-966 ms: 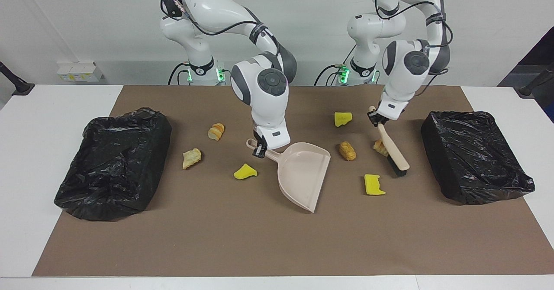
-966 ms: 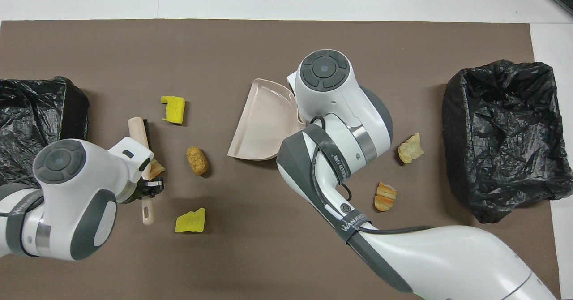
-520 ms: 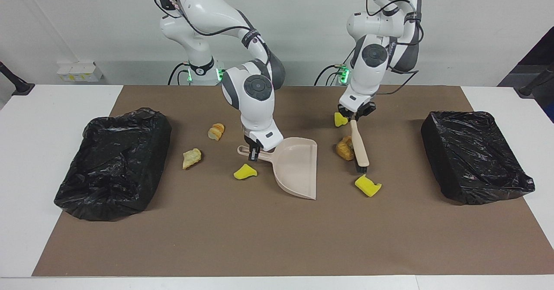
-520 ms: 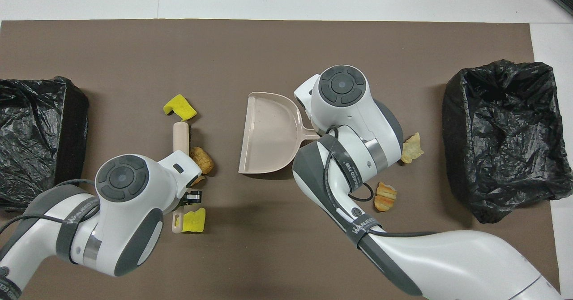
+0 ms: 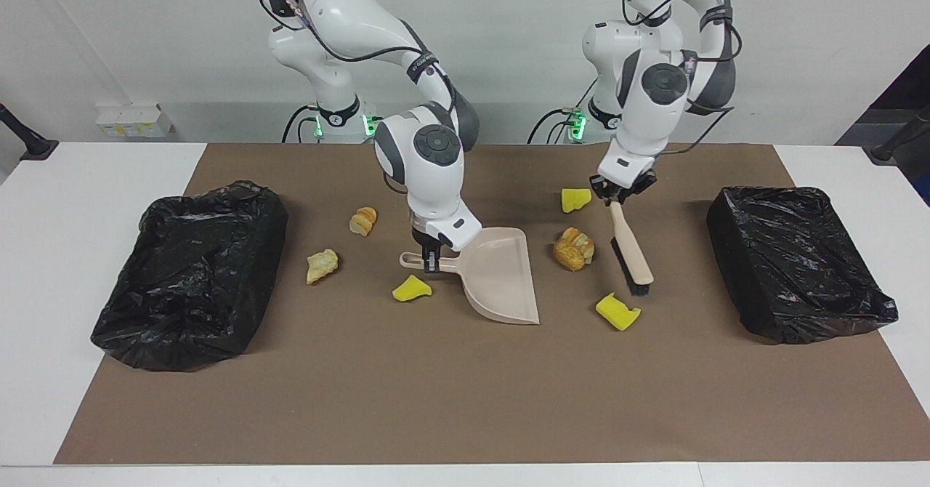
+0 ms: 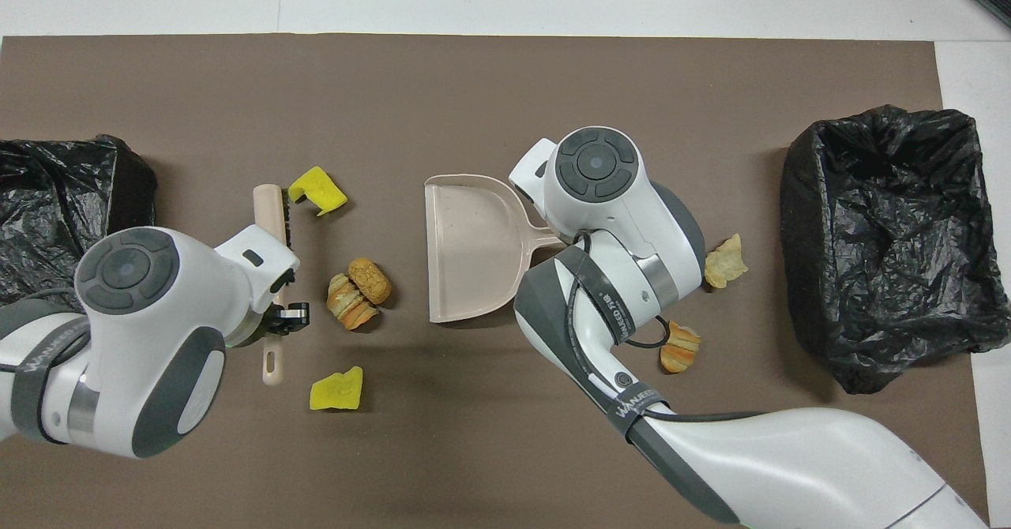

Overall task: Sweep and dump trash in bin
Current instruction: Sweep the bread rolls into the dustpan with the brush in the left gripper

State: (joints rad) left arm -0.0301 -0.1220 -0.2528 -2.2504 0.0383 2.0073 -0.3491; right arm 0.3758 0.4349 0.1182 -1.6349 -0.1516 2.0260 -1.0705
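The left gripper [image 5: 621,195] is clenched on the handle of the brush [image 5: 629,249], whose bristles are lifted above the brown mat [image 5: 436,400]. The right gripper [image 5: 430,254] is clenched on the handle of the dustpan [image 5: 501,276], whose open mouth faces the brush. Between the two sets of fingers lie two bread bits [image 5: 573,248], touching each other, just beside the bristles and a short way from the pan's lip.

To sweep well, I judge the brush should come down with its bristles flat on the mat and push these two bits straight toward the pan's mouth, while the right gripper presses the lip down so nothing slips under it.

The trash is seven small pieces. Three are yellow sponge chunks: one near the left fingers [image 5: 575,200], one by the brush tip [image 5: 617,311], one just by the right fingers [image 5: 412,288]. The rest are tan, crusty bread bits; two more [image 5: 362,221] [image 5: 322,265] lie between the right fingers and a black-lined bin [image 5: 189,276]. Another bin [image 5: 799,262] sits at the left arm's end. None is in the pan yet.
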